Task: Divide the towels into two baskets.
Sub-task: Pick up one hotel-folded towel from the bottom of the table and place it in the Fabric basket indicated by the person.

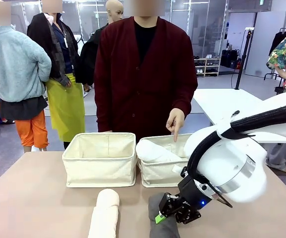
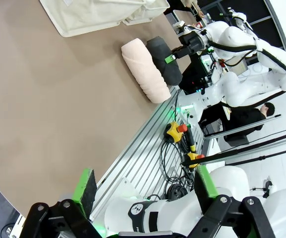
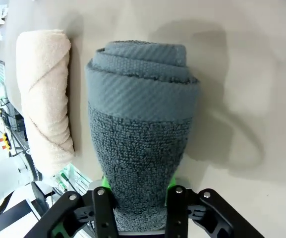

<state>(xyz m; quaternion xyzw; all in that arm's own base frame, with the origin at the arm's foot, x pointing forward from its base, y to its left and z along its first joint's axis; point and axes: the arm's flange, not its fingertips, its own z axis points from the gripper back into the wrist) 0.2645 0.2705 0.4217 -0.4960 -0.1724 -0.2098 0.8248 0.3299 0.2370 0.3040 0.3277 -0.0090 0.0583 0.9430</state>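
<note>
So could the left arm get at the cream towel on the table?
Probably yes: the left gripper is open, with bare table between it and the cream towel. The right gripper, gripping the dark grey towel alongside, crowds one side.

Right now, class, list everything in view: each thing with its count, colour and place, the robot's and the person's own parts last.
Rectangular canvas baskets: two, cream, side by side at the table's far side; left basket, right basket.
Rolled white terry towel: one, white, in the right basket.
Rolled cream terry towel: one, cream, on the table's near side.
Rolled dark grey terry towel: one, dark grey, beside the cream one.
Table: one, tan.
Person's hand: one, pointing down at the right basket.
Right pincer: black, green pads, shut on the grey towel.
Left pincer: open, empty.
</note>
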